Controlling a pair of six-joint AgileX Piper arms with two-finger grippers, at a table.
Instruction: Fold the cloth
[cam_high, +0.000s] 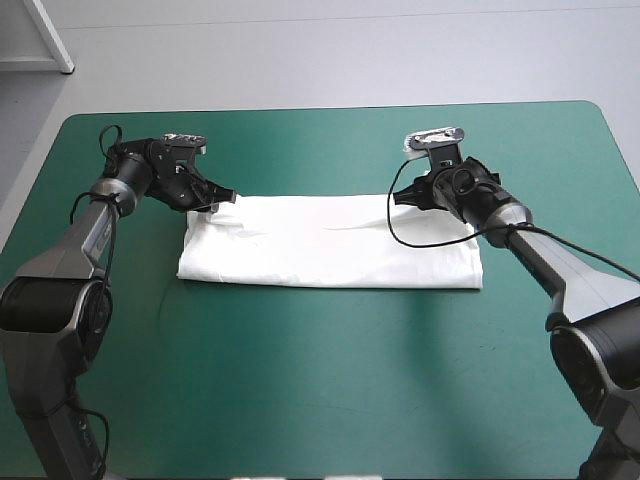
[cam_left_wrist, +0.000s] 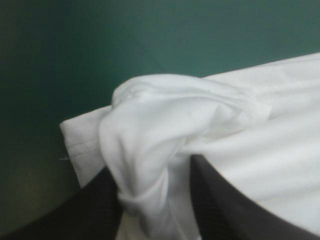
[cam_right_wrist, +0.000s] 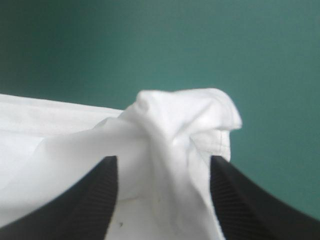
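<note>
The white T-shirt (cam_high: 330, 243) lay on the teal-green cover (cam_high: 320, 380) of the table, near the middle. It was folded into one long strip that ran from side to side. The near edge was straight and neat. The far edge had a few small wrinkles.

The left gripper (cam_high: 222, 200) was down at the far edge of the strip, toward its left end. In the view from its own wrist, its two black fingers (cam_left_wrist: 90, 210) were about half open. A lump of white cloth was loose between them, so it had no tight hold of the T-shirt. The cloth bunched up ahead of the fingers like a soft knot. A stitched hem showed beside the knot, and the green cover lay past it.

The right gripper (cam_high: 398, 197) was down at the far edge too, toward the right end of the strip. Its black fingers (cam_right_wrist: 85, 210) stood a little apart, with a thick fold of white cloth loose beyond them, so it was not holding the T-shirt. The fold rose in a small hump just ahead of the fingers. A bit of stitched hem hung on one side of the hump. Past it there was only green cover.

The two grippers were well apart — one near each end of the strip. The rest of the T-shirt lay flat on the table between them.
</note>
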